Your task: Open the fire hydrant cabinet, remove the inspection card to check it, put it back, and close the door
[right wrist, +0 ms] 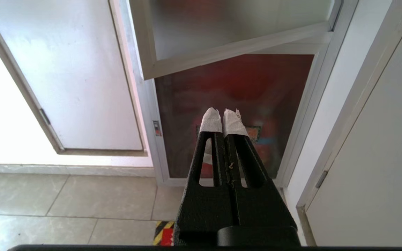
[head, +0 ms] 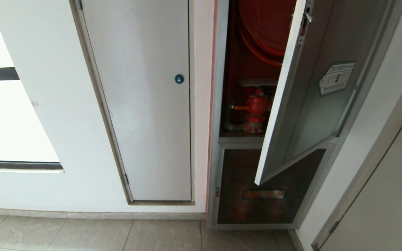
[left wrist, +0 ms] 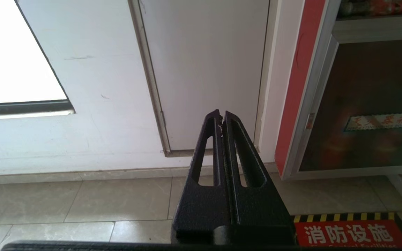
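The fire hydrant cabinet [head: 218, 104] stands in the wall with its red interior showing. The door [head: 312, 87], dark glass in a silver frame with a green-bordered sticker [head: 336, 78], hangs partly open, free edge towards me; its lower corner [right wrist: 222, 31] shows in the right wrist view. Inside are the red hose reel [head: 263, 31] and the red valve [head: 257, 108]. A pale flat strip just above the valve looks like the inspection card [head: 257, 82]. My left gripper [left wrist: 221, 116] is shut and empty, low before the wall. My right gripper [right wrist: 223, 113], its tips taped white, is shut and empty below the door.
A white panel door [head: 145, 97] with a blue round lock [head: 179, 79] is left of the cabinet. Below the open door is a smaller glass panel [head: 263, 209] with a red label. Another door [head: 389, 195] flanks the right. A red hazard-striped marking [left wrist: 351, 235] lies on the tiled floor.
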{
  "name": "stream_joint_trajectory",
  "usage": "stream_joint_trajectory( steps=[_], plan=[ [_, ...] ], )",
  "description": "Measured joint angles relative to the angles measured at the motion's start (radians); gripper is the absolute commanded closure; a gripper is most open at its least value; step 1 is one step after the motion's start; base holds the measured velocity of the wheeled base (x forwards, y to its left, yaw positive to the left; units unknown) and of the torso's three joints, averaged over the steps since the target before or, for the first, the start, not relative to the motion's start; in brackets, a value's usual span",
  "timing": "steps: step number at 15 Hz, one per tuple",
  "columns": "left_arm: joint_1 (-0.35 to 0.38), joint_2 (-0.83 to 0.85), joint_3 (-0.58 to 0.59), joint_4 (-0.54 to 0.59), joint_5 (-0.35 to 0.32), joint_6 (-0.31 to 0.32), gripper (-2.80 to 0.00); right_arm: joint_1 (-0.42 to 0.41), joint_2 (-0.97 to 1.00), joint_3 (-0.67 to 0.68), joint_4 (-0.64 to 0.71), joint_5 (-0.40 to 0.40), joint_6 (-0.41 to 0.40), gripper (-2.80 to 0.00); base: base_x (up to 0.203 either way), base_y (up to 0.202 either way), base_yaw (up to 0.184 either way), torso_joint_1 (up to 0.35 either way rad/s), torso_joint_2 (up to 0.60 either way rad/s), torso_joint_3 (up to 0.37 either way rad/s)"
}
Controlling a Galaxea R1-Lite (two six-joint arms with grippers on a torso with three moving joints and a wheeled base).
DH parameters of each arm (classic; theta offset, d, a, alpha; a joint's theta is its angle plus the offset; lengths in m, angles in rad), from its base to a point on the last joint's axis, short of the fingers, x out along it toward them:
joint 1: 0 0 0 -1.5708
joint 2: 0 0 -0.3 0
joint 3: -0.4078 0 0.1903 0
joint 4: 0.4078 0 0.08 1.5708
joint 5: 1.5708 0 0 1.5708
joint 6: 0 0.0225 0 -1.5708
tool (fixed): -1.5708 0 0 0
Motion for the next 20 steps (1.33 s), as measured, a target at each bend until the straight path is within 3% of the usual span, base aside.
stream_joint_trajectory(
  steps=[5, 13, 16, 20],
  plan=[
    [0.000, 0.000, 0.000, 0.000, 0.000, 0.000, 0.00, 0.025, 0.184, -0.071, -0.173, 0.033, -0.009, 0.00, 0.000, 0.000, 0.000, 0.000, 0.00, 0.000],
    [0.000, 0.000, 0.000, 0.000, 0.000, 0.000, 0.00, 0.218, 0.639, -0.555, -0.237, 0.120, -0.016, 0.00, 0.000, 0.000, 0.000, 0.000, 0.00, 0.000],
    [0.000, 0.000, 0.000, 0.000, 0.000, 0.000, 0.00, 0.287, 0.809, -0.709, -0.248, 0.111, -0.039, 0.00, 0.000, 0.000, 0.000, 0.000, 0.00, 0.000],
    [0.000, 0.000, 0.000, 0.000, 0.000, 0.000, 0.00, 0.419, 1.027, -0.830, -0.336, 0.038, -0.056, 0.00, 0.000, 0.000, 0.000, 0.000, 0.00, 0.000]
  ],
)
